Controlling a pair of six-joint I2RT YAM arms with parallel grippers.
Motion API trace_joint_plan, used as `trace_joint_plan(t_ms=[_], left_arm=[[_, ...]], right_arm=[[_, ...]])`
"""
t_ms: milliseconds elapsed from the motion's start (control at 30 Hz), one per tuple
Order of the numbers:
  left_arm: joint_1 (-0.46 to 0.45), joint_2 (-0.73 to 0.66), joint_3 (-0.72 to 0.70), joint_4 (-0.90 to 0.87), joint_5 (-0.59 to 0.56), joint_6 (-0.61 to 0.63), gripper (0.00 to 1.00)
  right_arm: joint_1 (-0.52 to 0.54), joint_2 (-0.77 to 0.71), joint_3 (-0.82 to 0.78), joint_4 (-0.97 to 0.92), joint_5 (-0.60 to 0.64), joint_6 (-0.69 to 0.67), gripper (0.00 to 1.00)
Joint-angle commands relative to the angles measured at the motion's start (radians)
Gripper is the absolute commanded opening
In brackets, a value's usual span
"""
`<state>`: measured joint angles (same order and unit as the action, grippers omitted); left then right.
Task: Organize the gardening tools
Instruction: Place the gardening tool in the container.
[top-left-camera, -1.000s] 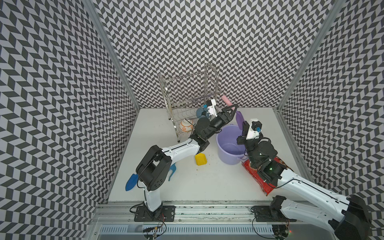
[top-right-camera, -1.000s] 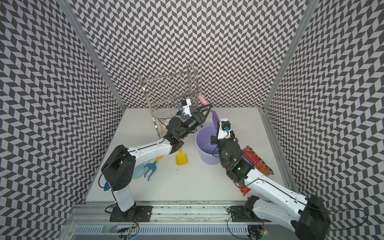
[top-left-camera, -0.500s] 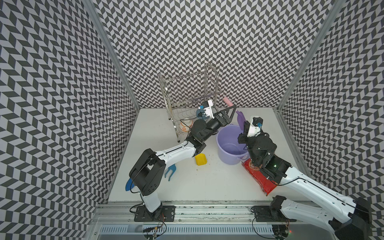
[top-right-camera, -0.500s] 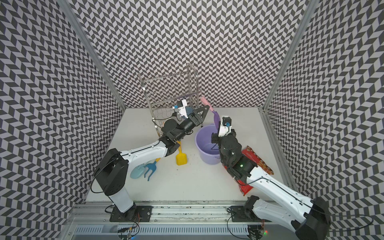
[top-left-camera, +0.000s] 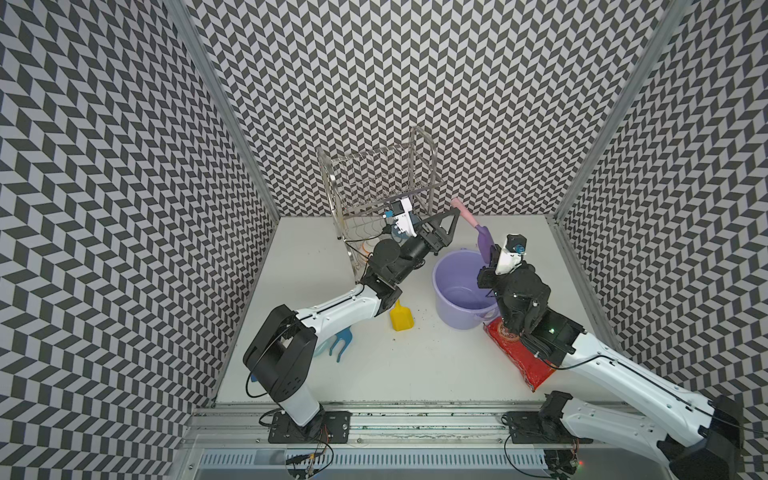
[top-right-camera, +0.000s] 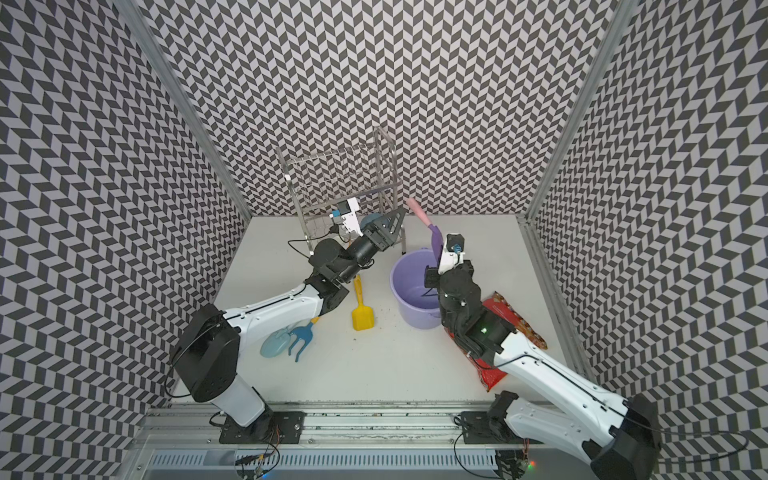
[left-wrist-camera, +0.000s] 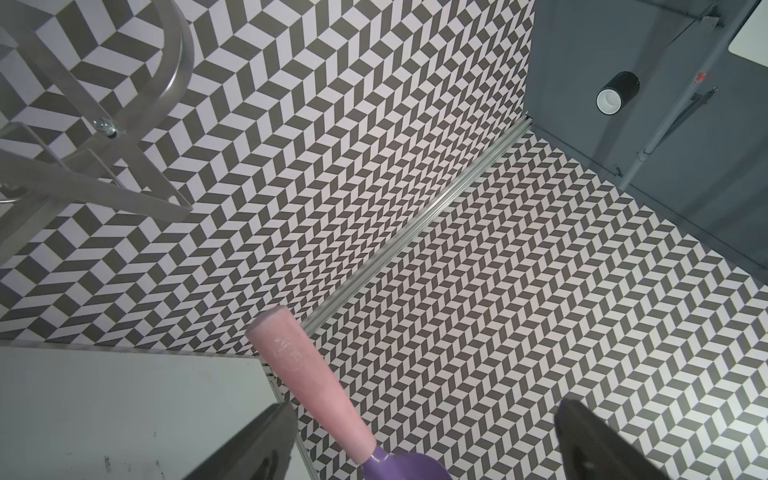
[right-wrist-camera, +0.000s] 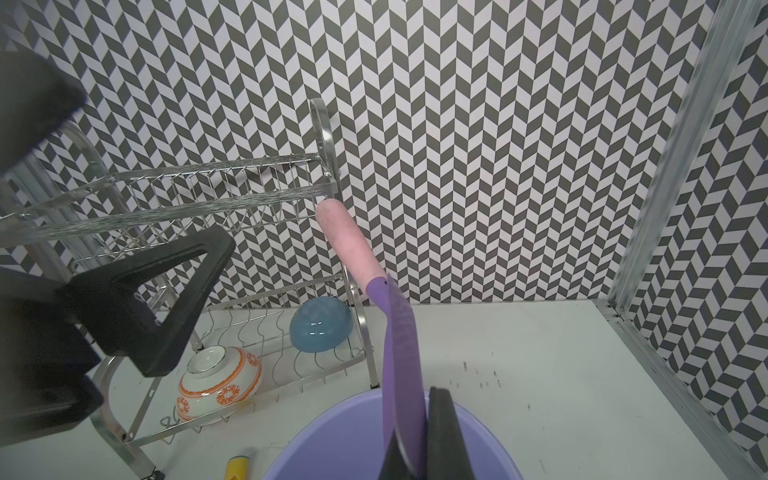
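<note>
My right gripper (top-left-camera: 489, 257) (right-wrist-camera: 419, 415) is shut on the blade of the purple scoop (top-left-camera: 483, 241) (top-right-camera: 435, 241) (right-wrist-camera: 401, 332). It holds the scoop upright over the lavender bucket (top-left-camera: 446, 307) (top-right-camera: 405, 309), pink handle up. My left gripper (top-left-camera: 448, 226) (top-right-camera: 392, 222) (left-wrist-camera: 424, 436) stands open beside the pink handle (left-wrist-camera: 307, 374), touching nothing. The yellow scoop (top-left-camera: 401, 320) (top-right-camera: 361, 318) lies on the table left of the bucket. The blue fork (top-left-camera: 343, 340) (top-right-camera: 302, 336) and pale-blue trowel (top-right-camera: 275, 345) lie by my left arm.
A wire dish rack (top-left-camera: 374, 195) stands at the back, right behind my left gripper. On its lower shelf are a blue bowl (right-wrist-camera: 320, 324) and an orange-and-white bowl (right-wrist-camera: 220, 382). A red packet (top-left-camera: 519, 353) lies under my right arm.
My left gripper has opened fully and drawn back a little to the left. The right gripper has stayed shut on the purple blade.
</note>
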<state>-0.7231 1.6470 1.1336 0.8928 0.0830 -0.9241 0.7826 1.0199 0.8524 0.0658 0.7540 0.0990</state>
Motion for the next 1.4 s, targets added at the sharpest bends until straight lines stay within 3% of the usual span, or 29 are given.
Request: trace_joint_plan(t_ms=[0,367,1000,1367], left_arm=[[0.005,-0.029,-0.003,0.003,0.006,0.042,1.00],[0.052,-0.090,-0.042,-0.009,0.004,0.120,1.00],[0.164,-0.148,-0.067,-0.110,0.095,0.342,1.00],[0.209,-0.168,-0.031,-0.207,0.208,0.552,1.00]], right_arm=[[0.003,-0.011,0.036,0.016,0.024,0.015,0.00],[0.003,-0.033,0.114,-0.122,0.017,0.061,0.00],[0.003,-0.066,0.408,-0.647,-0.091,0.171,0.00],[0.003,0.031,0.670,-1.133,-0.230,0.276,0.00]])
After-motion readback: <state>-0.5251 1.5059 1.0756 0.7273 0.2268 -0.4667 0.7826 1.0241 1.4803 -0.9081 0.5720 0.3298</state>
